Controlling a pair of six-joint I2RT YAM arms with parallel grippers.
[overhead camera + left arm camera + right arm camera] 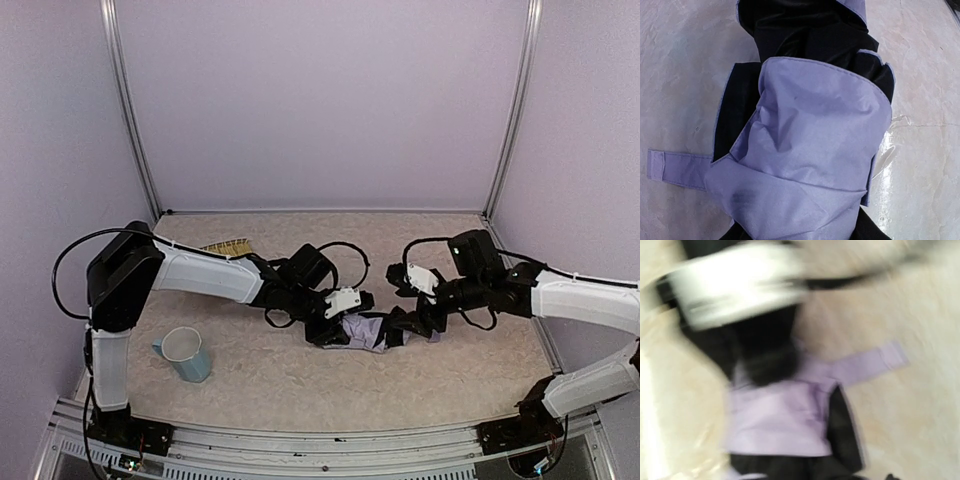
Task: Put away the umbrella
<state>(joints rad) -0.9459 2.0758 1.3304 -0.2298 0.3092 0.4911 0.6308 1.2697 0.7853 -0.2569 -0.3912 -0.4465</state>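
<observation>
The umbrella (365, 330) lies folded on the table between my two arms, lavender fabric outside and black lining showing. In the left wrist view the umbrella (810, 150) fills the frame, its closing strap (670, 167) lying flat to the left. My left gripper (335, 322) is at the umbrella's left end; dark finger shapes flank the fabric at the frame's bottom edge, gripping it. My right gripper (418, 322) is at the umbrella's right end. The right wrist view is blurred and shows the umbrella (780, 420) and the strap (875, 360); its fingers do not show.
A pale blue mug (185, 353) stands at the front left. A yellow basket stands at the back left behind my left arm. Metal frame posts (130, 110) and lavender walls enclose the table.
</observation>
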